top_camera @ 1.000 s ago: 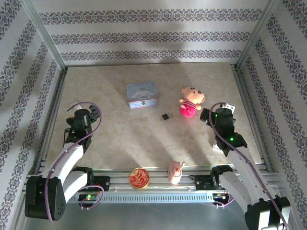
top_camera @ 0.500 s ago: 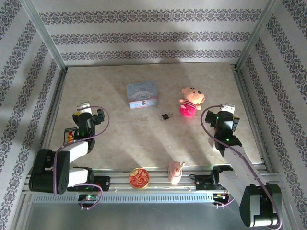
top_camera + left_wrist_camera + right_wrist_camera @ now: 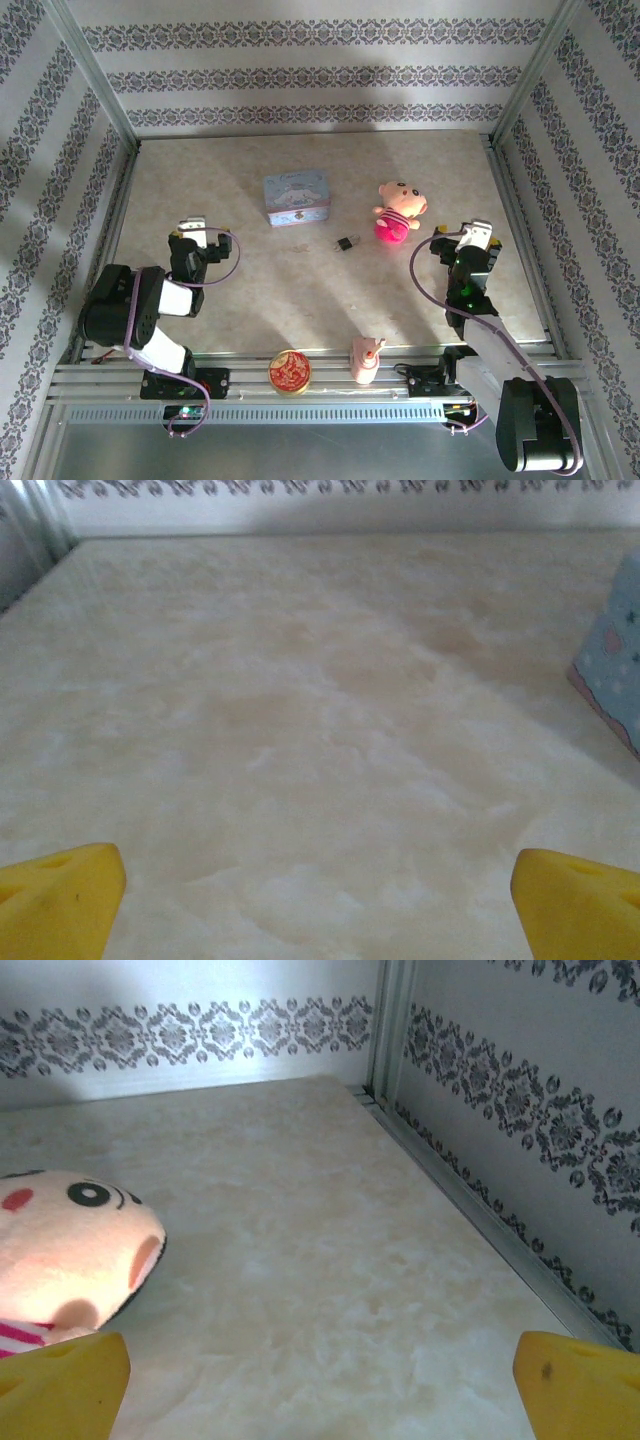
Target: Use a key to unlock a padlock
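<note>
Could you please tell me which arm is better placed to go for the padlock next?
Right, narrowly: the right pincer, open, sits slightly nearer the padlock than the left pincer, also open, though the plush toy lies close beside its path.

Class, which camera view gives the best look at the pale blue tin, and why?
The top external view: the pale blue tin is seen whole, lid and front wall, left of the plush toy. The left wrist view catches just one corner of it, cut off at the frame's right edge.
</note>
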